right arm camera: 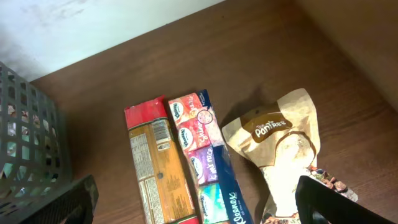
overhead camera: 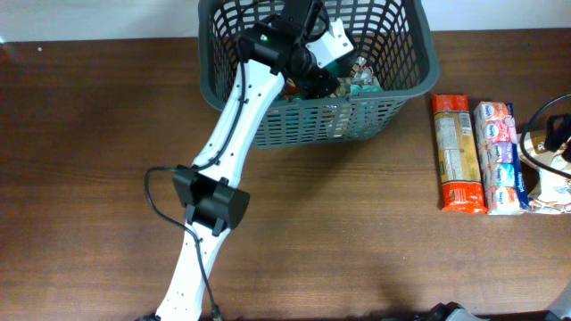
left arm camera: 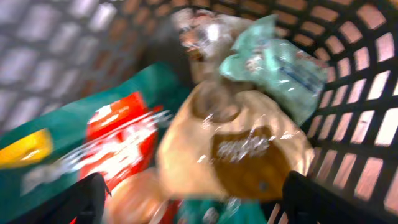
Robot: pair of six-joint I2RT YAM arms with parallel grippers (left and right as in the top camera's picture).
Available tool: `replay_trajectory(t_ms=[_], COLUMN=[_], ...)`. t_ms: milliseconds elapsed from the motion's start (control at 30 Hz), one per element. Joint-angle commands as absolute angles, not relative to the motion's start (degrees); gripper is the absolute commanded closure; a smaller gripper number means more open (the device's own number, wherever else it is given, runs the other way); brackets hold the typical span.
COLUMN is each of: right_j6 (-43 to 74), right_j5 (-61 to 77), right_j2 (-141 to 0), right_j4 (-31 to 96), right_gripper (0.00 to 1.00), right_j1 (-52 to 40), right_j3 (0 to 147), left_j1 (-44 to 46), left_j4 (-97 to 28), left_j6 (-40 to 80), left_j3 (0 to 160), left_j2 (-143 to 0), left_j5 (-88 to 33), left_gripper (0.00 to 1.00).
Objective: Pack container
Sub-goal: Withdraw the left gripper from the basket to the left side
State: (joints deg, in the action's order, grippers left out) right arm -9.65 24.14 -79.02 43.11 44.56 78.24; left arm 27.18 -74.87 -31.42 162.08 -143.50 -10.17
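The dark grey slotted container point(overhead camera: 406, 96) stands at the table's back centre. My left gripper point(overhead camera: 314, 78) is down inside it. In the blurred left wrist view its jaws point(left arm camera: 205, 204) are open, with a beige packet with a brown label point(left arm camera: 239, 146) lying between them. A green and red packet point(left arm camera: 118, 134) and a pale green packet point(left arm camera: 280, 65) lie beside it, against the lattice wall point(left arm camera: 364, 93). My right gripper point(right arm camera: 199, 208) is open and empty, above a red and orange packet point(right arm camera: 158, 168) and a tissue pack point(right arm camera: 205, 162).
On the table right of the container lie the red and orange packet point(overhead camera: 458, 153), the tissue pack point(overhead camera: 498, 157) and a beige paper bag point(overhead camera: 553, 192), which also shows in the right wrist view point(right arm camera: 283, 140). A container corner point(right arm camera: 28, 137) is at that view's left.
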Motion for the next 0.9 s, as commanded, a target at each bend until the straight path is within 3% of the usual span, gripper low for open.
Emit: replay_trajectory(t_ms=[0, 300, 367, 400, 567, 767, 867], right_j6=[-10.24, -10.24, -10.24, -10.28, -4.84, 1.63, 3.90], right_j5=[24.86, 24.86, 24.86, 24.82, 27.97, 28.80, 34.04], right_j2=[-79.13, -79.13, -79.13, -79.13, -79.20, -79.20, -79.18], right_j4=[42.92, 42.92, 42.92, 42.83, 39.90, 38.72, 43.88], right_gripper=[0.01, 0.01, 0.01, 0.01, 0.01, 0.01, 0.01], right_j1=[44.69, 44.69, 44.69, 44.69, 44.34, 44.23, 44.21], right_j3=[79.50, 79.50, 79.50, 79.50, 79.50, 79.50, 79.50], left_j1=[26.44, 19.46, 16.25, 14.39, 3.62, -8.23, -12.43], left_j4=[-76.01, -78.46, -79.92, -80.68, -85.03, -89.06, -90.04], left_j6=[-29.15, -22.00, -20.21, -19.05, -12.86, -4.82, -3.01], left_j3=[166.19, 166.34, 166.34, 166.34, 166.34, 165.51, 165.25], left_j2=[-133.10, -119.48, -117.12, -116.11, -113.73, -113.71, -113.71], left_j5=[-1.78, 3.31, 3.31, 3.29, 3.25, 2.15, 2.20], left_gripper=[0.14, 0.13, 0.13, 0.07, 0.00, 0.01, 0.01])
